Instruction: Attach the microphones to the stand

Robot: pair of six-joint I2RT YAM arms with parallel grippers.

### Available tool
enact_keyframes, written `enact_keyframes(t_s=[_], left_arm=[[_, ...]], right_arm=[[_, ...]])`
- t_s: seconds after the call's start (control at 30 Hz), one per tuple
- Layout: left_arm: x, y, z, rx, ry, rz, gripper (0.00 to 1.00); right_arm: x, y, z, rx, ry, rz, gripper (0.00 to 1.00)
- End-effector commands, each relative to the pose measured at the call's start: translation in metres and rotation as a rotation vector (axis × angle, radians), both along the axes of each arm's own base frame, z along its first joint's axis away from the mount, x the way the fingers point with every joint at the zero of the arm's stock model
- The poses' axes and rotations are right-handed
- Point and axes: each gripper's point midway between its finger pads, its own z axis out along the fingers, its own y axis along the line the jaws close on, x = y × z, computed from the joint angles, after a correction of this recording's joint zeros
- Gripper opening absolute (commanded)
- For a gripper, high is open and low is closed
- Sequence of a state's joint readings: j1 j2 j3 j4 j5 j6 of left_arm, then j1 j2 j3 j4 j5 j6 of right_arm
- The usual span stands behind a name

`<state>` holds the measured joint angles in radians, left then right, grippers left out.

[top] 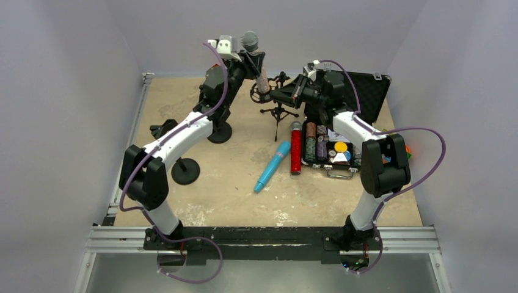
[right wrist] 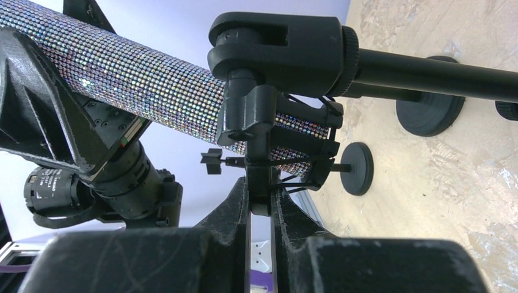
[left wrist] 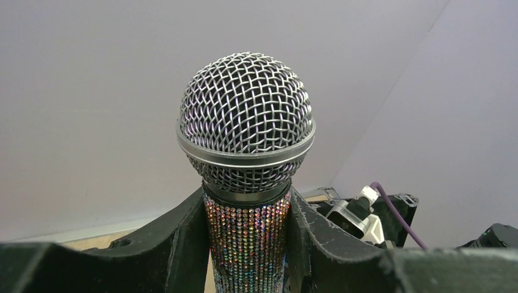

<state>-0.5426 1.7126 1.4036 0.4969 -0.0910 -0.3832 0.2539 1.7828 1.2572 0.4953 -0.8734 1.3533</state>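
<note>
My left gripper (top: 255,61) is shut on the silver-glitter microphone (top: 261,76) and holds it head up above the small black tripod stand (top: 278,111). In the left wrist view its grey mesh head (left wrist: 246,119) rises above the fingers (left wrist: 177,238). My right gripper (top: 288,93) is shut on a tab under the stand's clip (right wrist: 299,143). The microphone's glitter body (right wrist: 140,79) runs into that clip. The light blue microphone (top: 273,165) and the red-glitter microphone (top: 296,149) lie on the table.
An open black case (top: 366,91) with poker chips (top: 317,146) sits at the right, next to the red microphone. Two round-base stands (top: 185,171) (top: 220,132) stand at the left under my left arm. Grey walls surround the table.
</note>
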Motion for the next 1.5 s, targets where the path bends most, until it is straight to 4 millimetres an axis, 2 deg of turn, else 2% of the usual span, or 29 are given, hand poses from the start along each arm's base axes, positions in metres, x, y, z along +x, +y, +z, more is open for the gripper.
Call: enact_keyframes(t_s=[0.0,0.2,0.37,0.53,0.67,0.73,0.8,1.0,1.07,1.17,1.23,1.47], left_arm=[[-0.065,0.003,-0.27,0.536,0.704,-0.094,0.0],[-0.078,-0.014,-0.267,0.701,0.656,-0.169,0.0],[-0.092,-0.02,-0.282,0.689,0.689,-0.242,0.0],[-0.103,-0.029,-0.285,0.515,0.725,-0.33,0.0],[-0.094,-0.024,-0.274,0.243,0.72,-0.35,0.0],[-0.095,-0.022,-0.274,0.207,0.724,-0.352,0.0],[-0.092,-0.023,-0.274,0.25,0.721,-0.343,0.0],[-0.093,-0.007,-0.288,0.575,0.74,-0.233,0.0],[-0.095,-0.008,-0.289,0.583,0.751,-0.24,0.0],[-0.107,-0.029,-0.285,0.428,0.766,-0.373,0.0],[-0.104,-0.036,-0.278,0.307,0.771,-0.42,0.0],[-0.087,-0.019,-0.264,0.051,0.802,-0.401,0.0]], right_arm=[[-0.005,-0.003,0.043,0.079,-0.051,-0.003,0.0],[-0.003,-0.002,0.039,0.079,-0.04,-0.003,0.0],[-0.005,-0.005,0.046,0.096,-0.051,0.002,0.0],[-0.005,-0.01,0.055,0.122,-0.068,-0.001,0.0],[-0.006,-0.012,0.054,0.128,-0.066,-0.009,0.0],[-0.006,-0.013,0.051,0.125,-0.063,-0.012,0.0],[-0.005,-0.013,0.048,0.122,-0.058,-0.014,0.0],[-0.003,-0.013,0.043,0.117,-0.049,-0.016,0.0],[-0.002,-0.012,0.042,0.116,-0.047,-0.015,0.0],[-0.002,-0.012,0.039,0.112,-0.042,-0.014,0.0],[-0.002,-0.012,0.036,0.107,-0.039,-0.013,0.0],[-0.001,-0.014,0.024,0.079,-0.029,-0.019,0.0]])
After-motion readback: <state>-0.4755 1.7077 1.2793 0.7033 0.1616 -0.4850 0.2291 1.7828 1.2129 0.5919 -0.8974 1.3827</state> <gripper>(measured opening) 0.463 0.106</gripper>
